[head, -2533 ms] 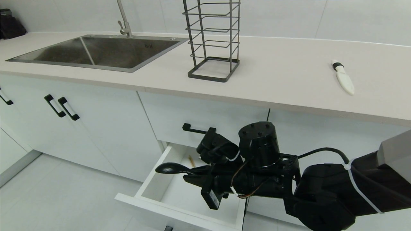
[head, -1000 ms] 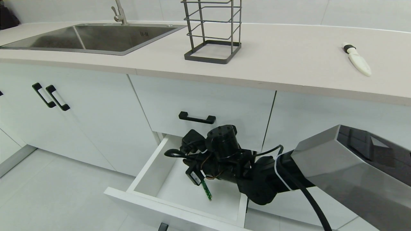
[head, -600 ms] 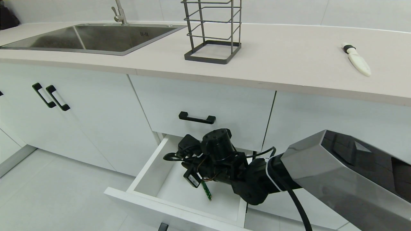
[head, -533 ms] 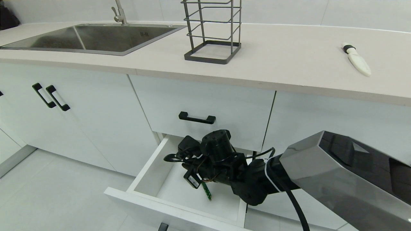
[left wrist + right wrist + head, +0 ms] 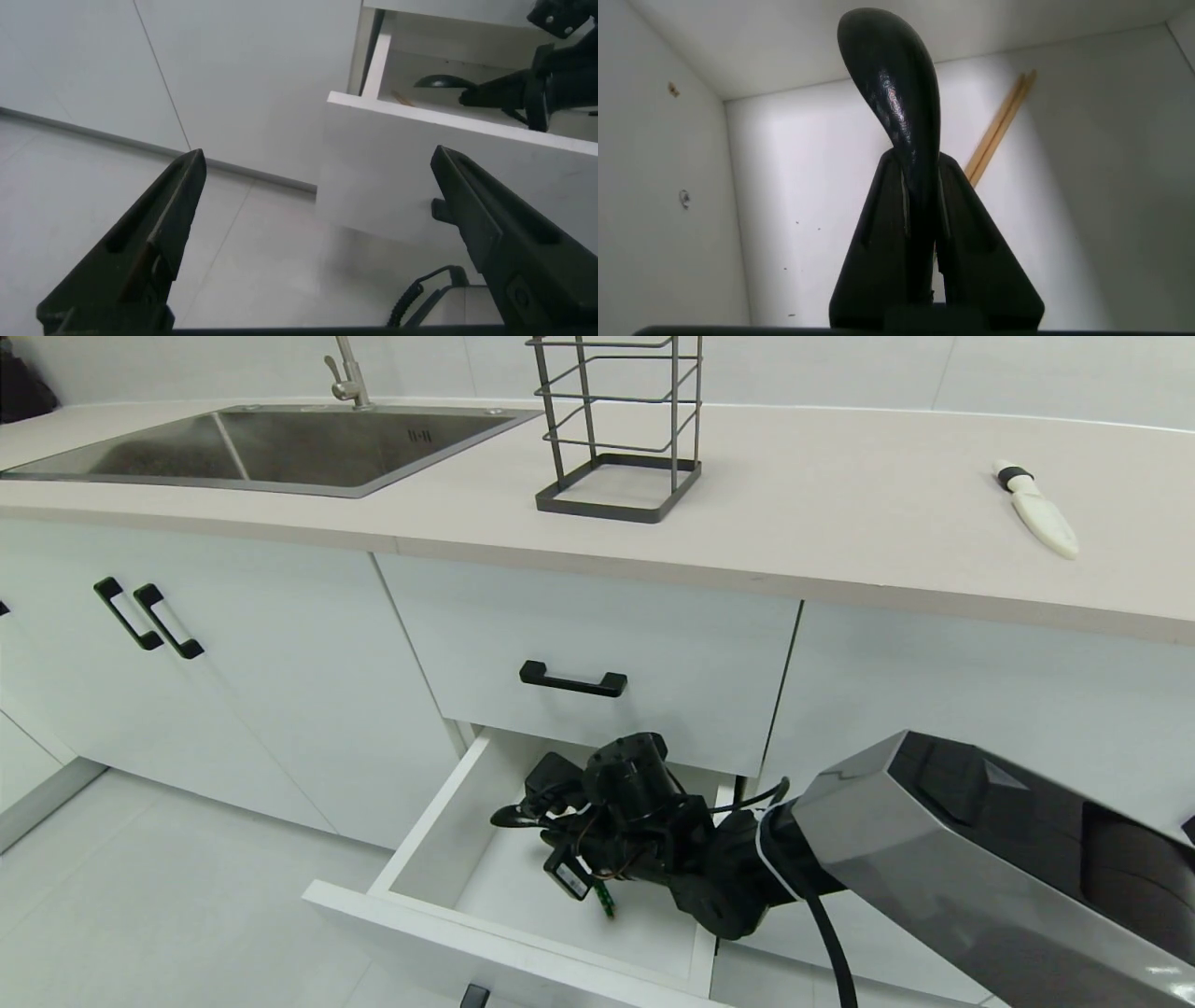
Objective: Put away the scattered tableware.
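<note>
Right gripper [image 5: 534, 816] is clamped tight on the handle of the black spoon [image 5: 882, 65]. The bowl projects past the fingertips, inside the open drawer [image 5: 425, 840] at 6 o'clock in the head view. Wooden chopsticks [image 5: 999, 126] lie on the drawer floor beyond the spoon. Left gripper [image 5: 318, 163] is spread wide and holds nothing, outside the drawer front. A white knife [image 5: 1036, 511] lies on the countertop [image 5: 840, 504] at 2 o'clock. The mark on the sink [image 5: 280, 443] wall is too small to read.
</note>
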{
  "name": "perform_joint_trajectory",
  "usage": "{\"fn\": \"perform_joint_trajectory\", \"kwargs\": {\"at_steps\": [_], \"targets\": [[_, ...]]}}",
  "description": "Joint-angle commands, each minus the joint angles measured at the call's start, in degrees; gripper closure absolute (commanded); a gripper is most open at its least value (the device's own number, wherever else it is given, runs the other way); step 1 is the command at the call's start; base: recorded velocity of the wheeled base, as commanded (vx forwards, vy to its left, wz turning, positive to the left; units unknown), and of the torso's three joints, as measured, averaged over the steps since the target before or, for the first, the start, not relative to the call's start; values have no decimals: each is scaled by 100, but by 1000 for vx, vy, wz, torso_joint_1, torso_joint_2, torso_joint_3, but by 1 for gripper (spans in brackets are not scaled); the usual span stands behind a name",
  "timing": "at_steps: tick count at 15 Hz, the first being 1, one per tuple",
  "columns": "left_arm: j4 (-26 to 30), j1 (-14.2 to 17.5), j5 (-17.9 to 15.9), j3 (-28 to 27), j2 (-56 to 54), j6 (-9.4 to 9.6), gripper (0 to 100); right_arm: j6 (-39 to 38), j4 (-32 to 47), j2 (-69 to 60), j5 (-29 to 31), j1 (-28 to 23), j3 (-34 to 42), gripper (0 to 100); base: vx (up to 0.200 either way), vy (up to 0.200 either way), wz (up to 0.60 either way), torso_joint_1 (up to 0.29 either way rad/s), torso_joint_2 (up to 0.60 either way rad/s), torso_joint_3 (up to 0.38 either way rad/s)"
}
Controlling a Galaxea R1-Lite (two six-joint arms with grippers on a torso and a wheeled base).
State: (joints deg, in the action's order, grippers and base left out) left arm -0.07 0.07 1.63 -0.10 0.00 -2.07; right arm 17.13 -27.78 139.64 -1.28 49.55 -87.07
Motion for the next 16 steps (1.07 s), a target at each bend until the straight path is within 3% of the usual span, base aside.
{"fn": "perform_joint_trajectory", "kwargs": {"at_steps": [1,16], "targets": [[-1,1,4,1,0,5,0,1,1,116,-4,-16,-65,100,0,0,0,0,0,0],[-1,1,4,1,0,-4,0,230,528,1144,-13,-95,-1471,100,0,0,0,0,0,0]]}}
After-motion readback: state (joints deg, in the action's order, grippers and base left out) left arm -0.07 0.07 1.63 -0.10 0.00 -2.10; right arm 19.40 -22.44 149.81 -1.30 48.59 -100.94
